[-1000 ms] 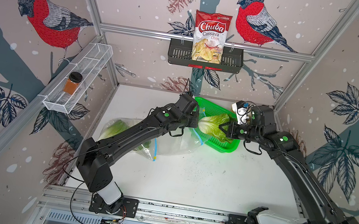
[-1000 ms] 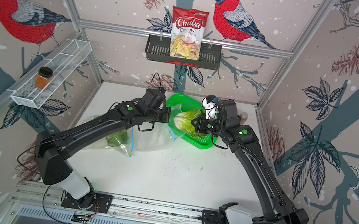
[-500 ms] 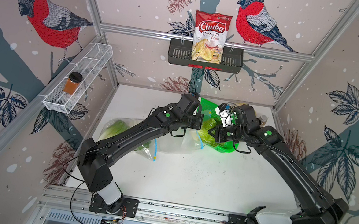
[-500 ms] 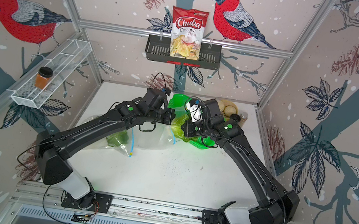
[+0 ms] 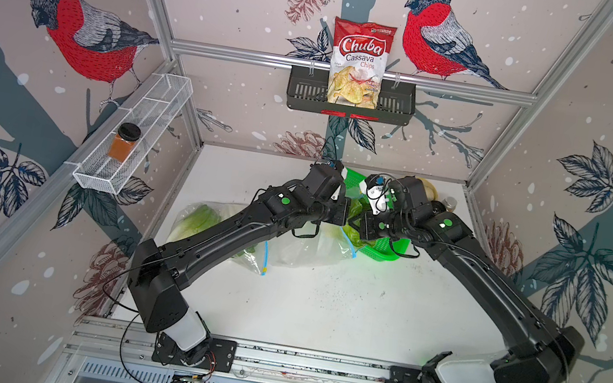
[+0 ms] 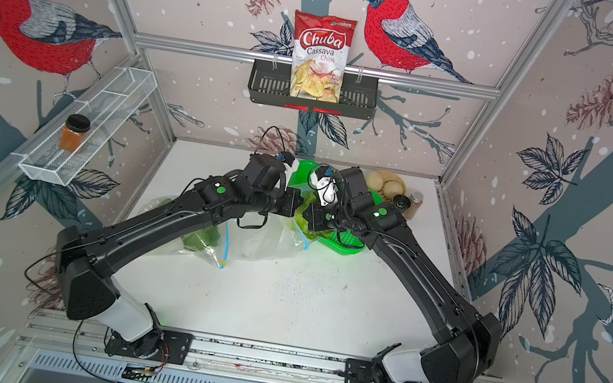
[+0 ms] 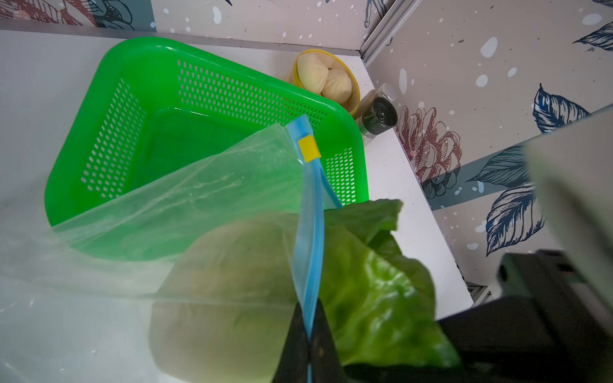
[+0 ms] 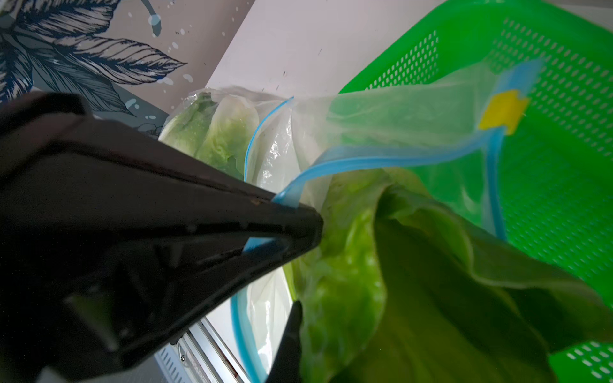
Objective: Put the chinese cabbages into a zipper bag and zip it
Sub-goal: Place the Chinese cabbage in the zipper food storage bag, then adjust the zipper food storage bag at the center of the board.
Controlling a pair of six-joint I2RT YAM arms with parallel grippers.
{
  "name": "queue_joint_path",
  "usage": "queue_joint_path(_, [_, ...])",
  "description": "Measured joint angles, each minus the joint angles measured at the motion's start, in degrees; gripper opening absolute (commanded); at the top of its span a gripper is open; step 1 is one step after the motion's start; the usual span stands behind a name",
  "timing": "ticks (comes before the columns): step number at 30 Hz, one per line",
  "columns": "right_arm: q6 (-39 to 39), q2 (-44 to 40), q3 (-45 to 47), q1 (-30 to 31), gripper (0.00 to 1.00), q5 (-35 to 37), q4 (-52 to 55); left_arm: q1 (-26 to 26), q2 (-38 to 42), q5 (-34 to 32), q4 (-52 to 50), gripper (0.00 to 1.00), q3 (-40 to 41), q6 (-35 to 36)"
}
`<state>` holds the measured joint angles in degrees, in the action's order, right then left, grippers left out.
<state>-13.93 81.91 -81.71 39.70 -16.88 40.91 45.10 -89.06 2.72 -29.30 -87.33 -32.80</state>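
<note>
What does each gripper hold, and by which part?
Left gripper: the bag, by its blue zipper strip. Right gripper: a cabbage, by its green leaves.

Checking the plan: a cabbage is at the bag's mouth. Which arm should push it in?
Right. The right pincer grips the cabbage at the mouth; the left pincer pinches the zipper bag by its blue rim, holding it open.

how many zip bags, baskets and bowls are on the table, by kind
zipper bags: 2
green basket: 1
yellow bowl: 1
total: 4
</note>
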Motion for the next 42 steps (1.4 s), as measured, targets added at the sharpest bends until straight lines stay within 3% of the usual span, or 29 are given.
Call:
queue_joint_path(3, [0.11,1.36,-0.09,0.39,0.09,0.28,0.72,0.07,0.96,-0.66,0.11,0.0,0.37,-0.02])
queue_joint_path(9, [0.2,0.46,-0.26,0.35,0.4,-1.75,-0.17,0.07,1.4,-1.84,0.17,0.0,0.66,-0.26])
queue_joint_path(13, [-0.04,-3.26,0.7,-0.52,0.46,-4.17,-2.34,0.07,2.05,-3.02,0.04,0.0,0.98,-0.31])
queue_joint_path(17, [-3.26,-8.48,2.71,-5.75,0.53,-6.08,-4.92,0.02,2.95,-4.35,0.09,0.0,1.25,-0.39])
queue_joint_path(22, [-8.5,-12.31,7.72,-15.52,0.54,-6.16,-5.6,-0.2,3.74,-4.87,0.13,0.0,2.01,-0.44])
queue_joint_path(32, [-8.26,-8.24,14.05,-14.84,0.48,-8.98,-4.33,-0.63,4.07,-5.7,0.13,0.0,2.45,-0.48])
queue_joint_path(36, [-7.39,-6.4,15.08,-13.22,0.42,-9.07,-5.35,-0.63,4.09,-5.73,0.11,0.0,2.58,-1.07])
queue_joint_path(42, [-7.13,-1.79,14.6,-12.98,0.24,-8.76,-7.58,-0.63,4.13,-5.73,0.17,0.0,2.67,-1.29])
